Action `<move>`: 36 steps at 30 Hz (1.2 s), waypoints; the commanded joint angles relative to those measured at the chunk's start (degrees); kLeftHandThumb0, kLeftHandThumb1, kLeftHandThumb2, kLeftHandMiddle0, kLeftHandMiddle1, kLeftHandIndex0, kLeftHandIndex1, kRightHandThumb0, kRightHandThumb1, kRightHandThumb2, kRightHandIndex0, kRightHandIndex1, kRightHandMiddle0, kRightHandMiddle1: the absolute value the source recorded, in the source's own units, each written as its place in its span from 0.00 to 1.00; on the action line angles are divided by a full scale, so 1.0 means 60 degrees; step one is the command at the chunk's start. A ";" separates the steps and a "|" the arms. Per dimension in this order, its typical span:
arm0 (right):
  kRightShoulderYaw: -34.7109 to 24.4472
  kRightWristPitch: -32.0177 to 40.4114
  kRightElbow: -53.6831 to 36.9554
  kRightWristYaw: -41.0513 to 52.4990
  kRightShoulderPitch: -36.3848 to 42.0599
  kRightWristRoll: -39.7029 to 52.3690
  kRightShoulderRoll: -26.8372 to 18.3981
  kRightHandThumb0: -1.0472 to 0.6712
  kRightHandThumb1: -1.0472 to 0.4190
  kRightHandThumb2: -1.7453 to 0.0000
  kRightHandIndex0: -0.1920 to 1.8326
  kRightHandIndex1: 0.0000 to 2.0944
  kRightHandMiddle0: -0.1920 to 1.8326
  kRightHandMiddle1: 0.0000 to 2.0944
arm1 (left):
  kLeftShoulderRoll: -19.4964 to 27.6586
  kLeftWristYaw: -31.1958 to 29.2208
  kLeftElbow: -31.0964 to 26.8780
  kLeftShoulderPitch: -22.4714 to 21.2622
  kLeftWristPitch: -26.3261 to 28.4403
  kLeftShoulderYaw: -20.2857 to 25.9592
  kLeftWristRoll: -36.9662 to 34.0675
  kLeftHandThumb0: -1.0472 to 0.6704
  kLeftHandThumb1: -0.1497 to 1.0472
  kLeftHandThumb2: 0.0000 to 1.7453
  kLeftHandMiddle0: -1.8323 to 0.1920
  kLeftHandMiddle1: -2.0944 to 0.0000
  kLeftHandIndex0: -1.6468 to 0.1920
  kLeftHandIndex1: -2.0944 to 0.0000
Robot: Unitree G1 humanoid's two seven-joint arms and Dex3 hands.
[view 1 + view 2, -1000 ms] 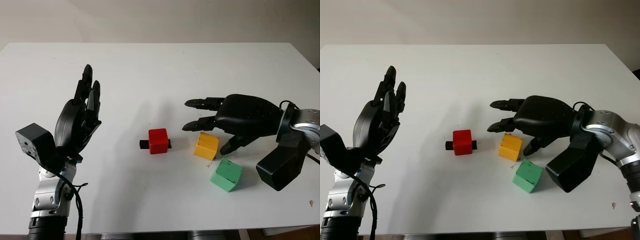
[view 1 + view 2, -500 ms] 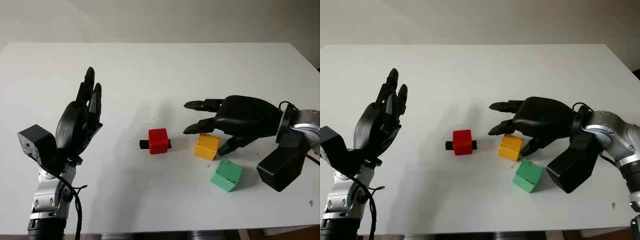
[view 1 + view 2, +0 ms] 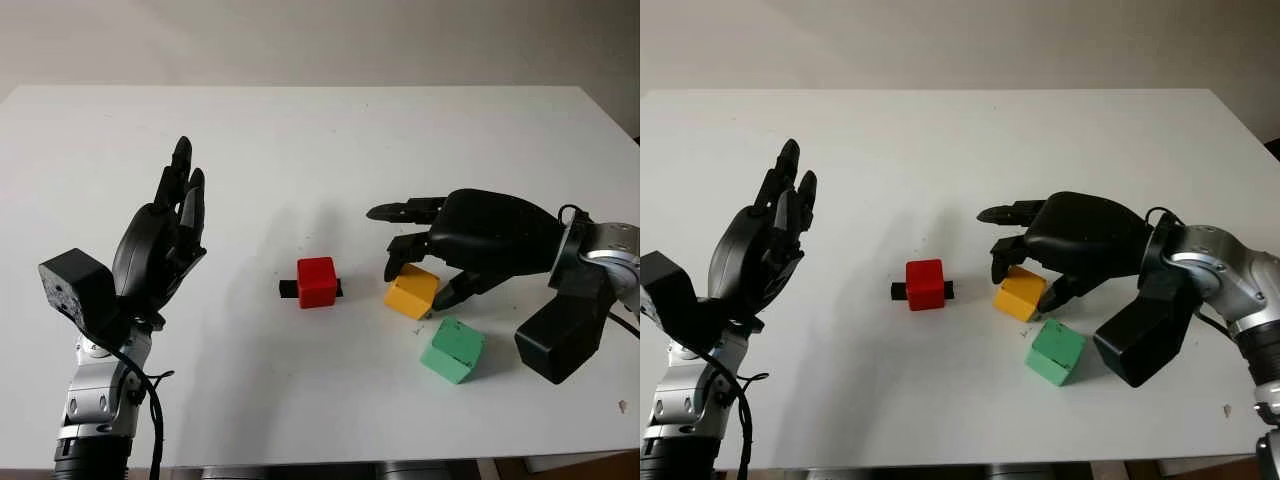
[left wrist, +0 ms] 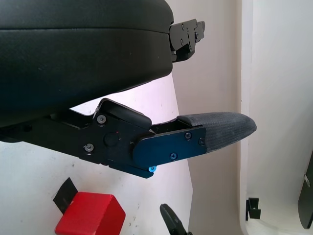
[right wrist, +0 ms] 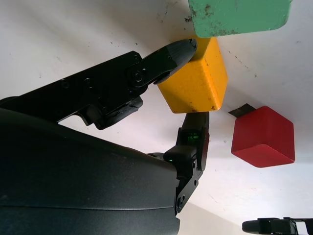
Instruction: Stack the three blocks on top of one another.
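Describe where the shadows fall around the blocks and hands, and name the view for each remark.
Left eye view: the red block and left hand throw soft shadows on the table. Right eye view: shadow pools under the right hand beside the yellow block. Right wrist view: the green block shades the table next to it.

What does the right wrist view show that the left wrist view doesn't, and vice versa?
Right wrist, not left wrist: the right robot hand with fingers on opposite sides of the yellow block, and the green block next to it. Left wrist, not right wrist: the open left robot hand, above the table. Both: the red block with a black strip beside it.
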 commanded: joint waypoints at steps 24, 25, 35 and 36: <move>-0.0648 0.5782 -0.1871 0.3280 -0.1849 0.3025 0.1275 0.41 0.09 0.97 0.24 0.02 0.35 0.56 | -0.0270 0.0236 0.0072 -0.0058 -0.0387 -0.0327 0.0381 0.14 1.00 0.36 1.00 0.98 1.00 1.00; -0.0638 0.6121 -0.1958 0.3400 -0.1954 0.3122 0.1403 0.42 0.09 0.97 0.23 0.02 0.35 0.56 | -0.0285 0.0255 0.0096 -0.0057 -0.0429 -0.0336 0.0398 0.14 1.00 0.36 1.00 0.98 1.00 1.00; -0.0167 0.9175 -0.2562 0.4908 -0.2905 0.3333 0.2354 0.39 0.07 0.97 0.22 0.02 0.26 0.71 | -0.0318 0.0352 0.0105 -0.0033 -0.0522 -0.0358 0.0413 0.15 1.00 0.37 1.00 1.00 1.00 1.00; -0.0090 0.9460 -0.2639 0.5025 -0.2981 0.3279 0.2431 0.39 0.07 0.97 0.22 0.02 0.25 0.72 | -0.0333 0.0364 0.0129 -0.0035 -0.0546 -0.0345 0.0397 0.15 1.00 0.37 1.00 1.00 1.00 1.00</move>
